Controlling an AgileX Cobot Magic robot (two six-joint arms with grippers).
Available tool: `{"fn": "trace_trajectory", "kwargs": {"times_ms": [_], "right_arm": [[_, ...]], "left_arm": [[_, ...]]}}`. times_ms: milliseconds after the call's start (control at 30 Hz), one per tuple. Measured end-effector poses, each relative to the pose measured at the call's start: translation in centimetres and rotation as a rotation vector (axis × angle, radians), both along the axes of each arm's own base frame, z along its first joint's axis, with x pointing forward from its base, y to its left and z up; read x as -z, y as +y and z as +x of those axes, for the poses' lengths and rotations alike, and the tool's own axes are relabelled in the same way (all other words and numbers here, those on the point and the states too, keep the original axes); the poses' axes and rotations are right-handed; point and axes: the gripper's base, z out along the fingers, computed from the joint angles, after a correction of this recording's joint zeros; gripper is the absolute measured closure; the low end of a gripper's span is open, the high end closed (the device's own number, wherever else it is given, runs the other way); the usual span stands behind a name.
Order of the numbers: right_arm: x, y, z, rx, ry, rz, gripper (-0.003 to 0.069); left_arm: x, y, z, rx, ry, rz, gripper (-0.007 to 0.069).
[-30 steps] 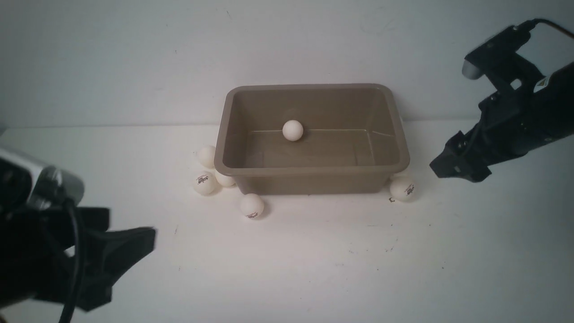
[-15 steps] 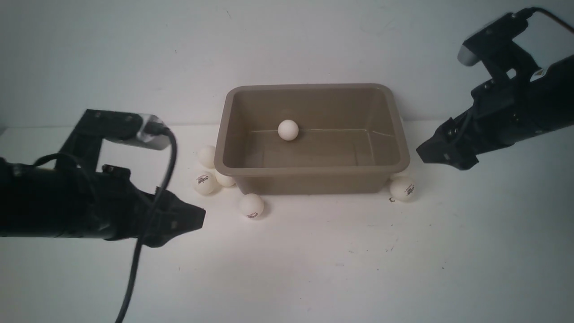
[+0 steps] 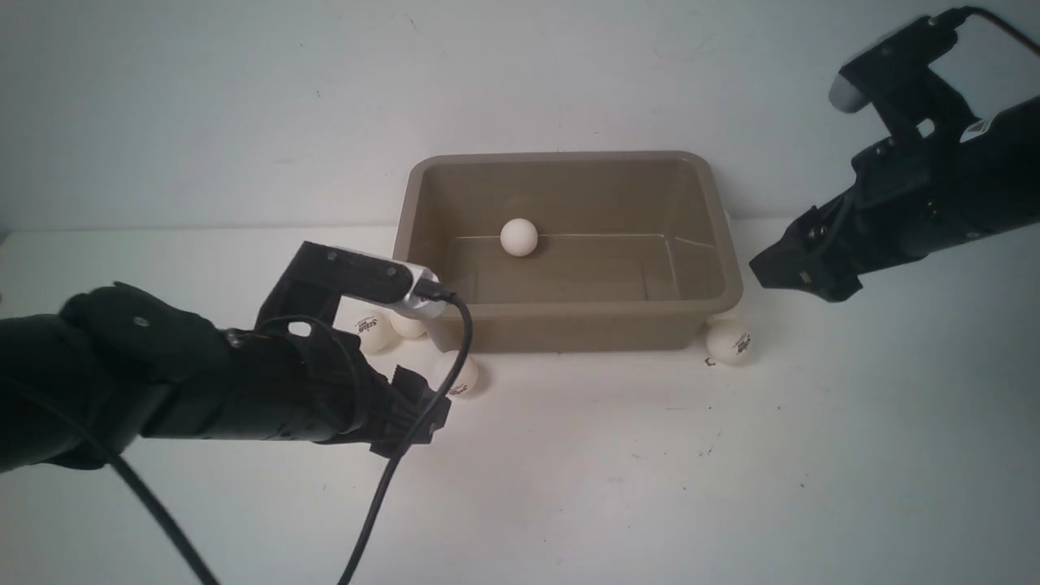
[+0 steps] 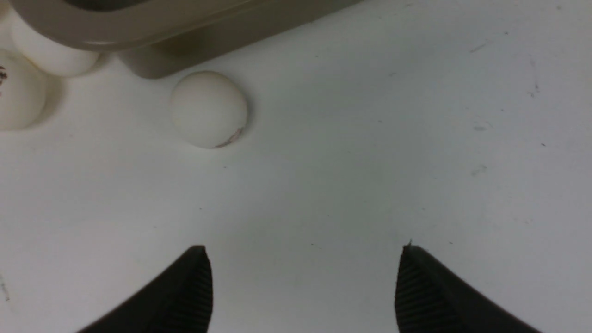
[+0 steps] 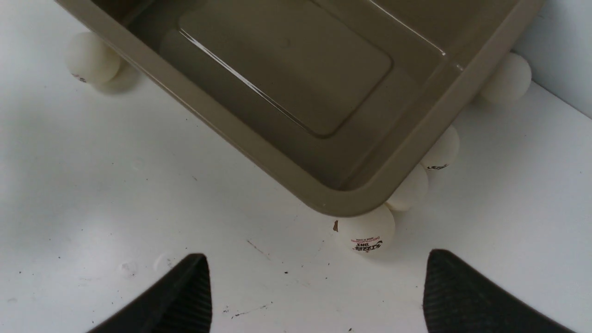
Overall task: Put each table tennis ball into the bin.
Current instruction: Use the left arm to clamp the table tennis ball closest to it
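Pickup of the next ball is, I judge, the step in hand. One small white plastic table tennis ball (image 3: 518,237) already sits inside the rectangular taupe plastic bin (image 3: 569,307), at the foot of its far wall. The rest lie on the white worktop (image 3: 609,471) around the bin's base. My left fingers (image 4: 185,296) are spread wide with nothing between them, low over the worktop and just short of the lone ball (image 4: 208,108) in front of the bin's near left corner. In the left wrist view that ball lies ahead of the fingers but off to one side of the gap, not centred. Three more balls (image 3: 370,331) crowd the bin's left end, one of them tucked under the flared rim. My right fingers (image 5: 180,300) are also open and empty, held off the worktop beside the bin's right end. They look down on the logo-printed ball (image 5: 367,231) wedged close under the near right corner, with further balls lined along that end wall. For the next move I would slide the left arm sideways until the lone ball is centred in the gap, ease forward, then close gently. A light, smooth sphere like this will likely roll off if one finger touches first. After that comes the lift over the rim and the release.
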Motion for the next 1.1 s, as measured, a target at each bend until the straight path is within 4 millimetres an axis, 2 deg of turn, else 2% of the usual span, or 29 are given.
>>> {"fn": "trace_trajectory", "kwargs": {"times_ms": [200,433,633,933,1100], "right_arm": [[-0.1,0.2,0.0,0.001,-0.001,0.024,0.0102],[-0.1,0.2,0.0,0.001,-0.001,0.033,0.0102],[-0.2,0.3,0.0,-0.008,-0.006,0.04,0.0102],[-0.2,0.3,0.0,-0.011,-0.008,0.043,0.0102],[-0.2,0.3,0.0,-0.011,-0.01,0.042,0.0102]], "left_arm": [[2.1,-0.6,1.9,-0.045,0.017,0.034,0.0146],[3.4,-1.5,4.6,-0.1,0.047,-0.007,0.0146],[3.7,-2.3,5.1,-0.121,0.016,0.008,0.0146],[3.4,-4.4,4.6,-0.116,-0.079,0.089,0.0146],[3.5,-4.6,4.6,-0.134,-0.087,0.097,0.0146]]}}
